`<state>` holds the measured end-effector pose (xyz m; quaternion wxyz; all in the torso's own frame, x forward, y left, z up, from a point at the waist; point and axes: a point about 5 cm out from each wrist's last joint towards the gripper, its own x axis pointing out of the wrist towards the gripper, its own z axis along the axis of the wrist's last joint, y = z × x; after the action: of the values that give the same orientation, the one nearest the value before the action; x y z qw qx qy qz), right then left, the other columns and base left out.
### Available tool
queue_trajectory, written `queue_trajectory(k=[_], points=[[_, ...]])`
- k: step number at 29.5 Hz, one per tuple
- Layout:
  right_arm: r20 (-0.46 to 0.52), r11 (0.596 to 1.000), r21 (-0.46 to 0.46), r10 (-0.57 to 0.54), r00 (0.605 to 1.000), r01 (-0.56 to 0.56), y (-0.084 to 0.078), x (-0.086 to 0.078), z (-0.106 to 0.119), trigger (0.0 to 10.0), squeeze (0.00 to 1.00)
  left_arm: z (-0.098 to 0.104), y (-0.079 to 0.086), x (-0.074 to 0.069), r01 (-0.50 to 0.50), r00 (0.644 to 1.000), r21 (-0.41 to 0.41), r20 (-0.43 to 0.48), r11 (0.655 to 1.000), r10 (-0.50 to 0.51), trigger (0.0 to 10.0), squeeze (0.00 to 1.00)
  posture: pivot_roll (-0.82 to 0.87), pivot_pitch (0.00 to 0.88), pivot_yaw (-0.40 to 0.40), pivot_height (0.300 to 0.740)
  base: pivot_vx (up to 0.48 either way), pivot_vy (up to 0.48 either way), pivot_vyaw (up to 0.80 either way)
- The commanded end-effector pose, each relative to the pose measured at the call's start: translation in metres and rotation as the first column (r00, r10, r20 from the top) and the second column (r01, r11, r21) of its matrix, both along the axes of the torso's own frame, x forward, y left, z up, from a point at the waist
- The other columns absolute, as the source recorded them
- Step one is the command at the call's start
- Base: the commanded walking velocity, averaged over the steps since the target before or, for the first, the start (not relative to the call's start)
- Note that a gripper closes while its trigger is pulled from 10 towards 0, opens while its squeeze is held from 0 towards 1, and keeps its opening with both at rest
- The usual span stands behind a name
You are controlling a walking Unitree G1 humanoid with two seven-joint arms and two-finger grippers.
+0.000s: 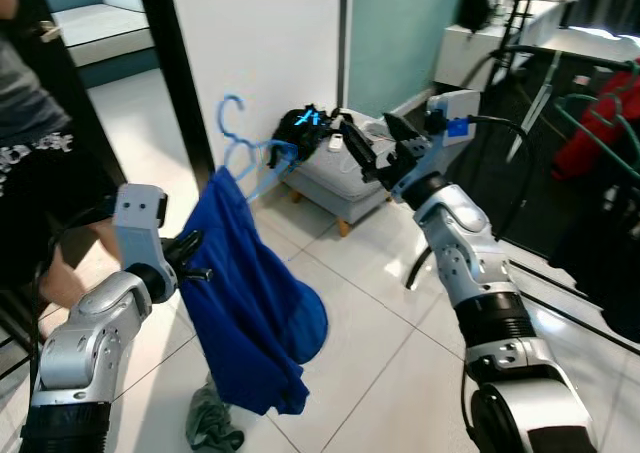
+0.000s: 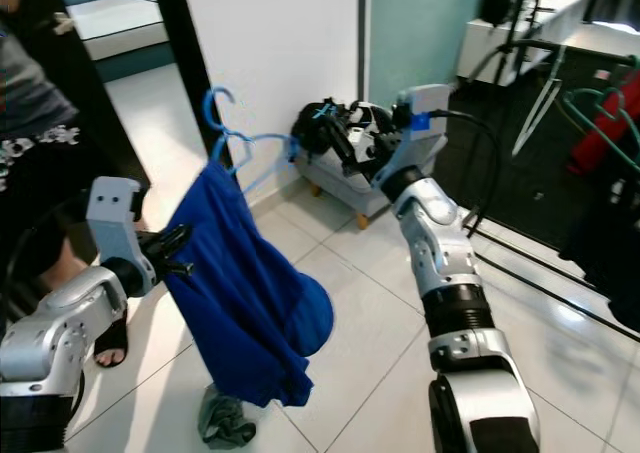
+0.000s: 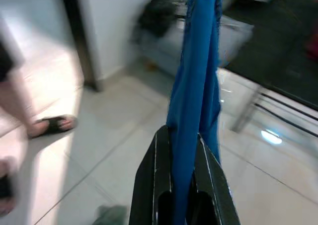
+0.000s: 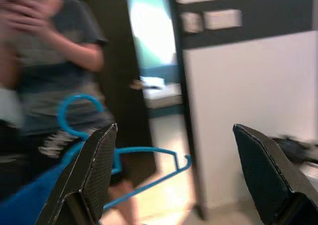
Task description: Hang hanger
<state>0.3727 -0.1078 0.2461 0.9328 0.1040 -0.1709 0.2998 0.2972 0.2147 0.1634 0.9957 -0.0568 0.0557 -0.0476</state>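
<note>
Your left gripper (image 1: 195, 258) was clamped on the blue garment (image 1: 250, 303) — its hanger (image 1: 245, 148) rose above. Your right gripper (image 1: 365, 153), fingers spread and empty, sat beside the hanger's free arm — the nearer taker.

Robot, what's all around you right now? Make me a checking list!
Surface: pale tiled floor.
Job's things: blue hanger with blue garment draped on it, held in the air.
Clutter: crumpled grey-green cloth on the floor; dark bag on a grey footstool.
Grippers: left gripper shut on the garment; right gripper open, near the hanger.
Cables: black cable by the right arm.
Surroundings: person on the left, drying rack on the right.
</note>
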Motion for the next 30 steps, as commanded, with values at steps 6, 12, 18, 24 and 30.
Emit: queue_trajectory(k=[6,12,18,24,30], points=[[0.15,0.994,0.02,0.101,0.983,-0.106,0.026,-0.006,0.026,10.0,0.0,-0.005,0.014,-0.018,-0.263,0.964,0.027,0.056,0.964,0.261,10.0,0.0,0.14,0.0,0.021,0.74,0.0,0.0,0.77],[0.209,0.995,0.021,0.089,0.974,-0.096,0.026,-0.01,0.035,10.0,0.0,-0.006,0.011,-0.022,-0.275,0.961,0.041,0.051,0.961,0.273,10.0,0.0,0.13,0.0,0.021,0.74,0.0,0.0,0.77],[0.283,0.998,0.042,0.034,0.958,-0.047,0.024,-0.016,0.049,10.0,0.0,-0.009,0.003,-0.025,-0.255,0.967,0.035,0.036,0.966,0.254,10.0,0.0,0.12,0.0,0.02,0.74,0.0,0.0,0.77],[0.341,0.999,0.038,-0.028,0.94,0.015,0.021,-0.016,0.06,10.0,0.0,-0.009,-0.002,-0.026,-0.254,0.967,0.034,0.038,0.966,0.253,10.0,0.0,0.11,0.0,0.02,0.74,0.0,0.0,0.77],[0.405,0.995,0.006,-0.091,0.91,0.097,0.021,-0.016,0.069,10.0,0.0,-0.01,-0.003,-0.026,-0.265,0.964,0.036,0.032,0.963,0.264,10.0,0.0,0.12,0.0,0.02,0.74,0.0,0.0,0.77]])
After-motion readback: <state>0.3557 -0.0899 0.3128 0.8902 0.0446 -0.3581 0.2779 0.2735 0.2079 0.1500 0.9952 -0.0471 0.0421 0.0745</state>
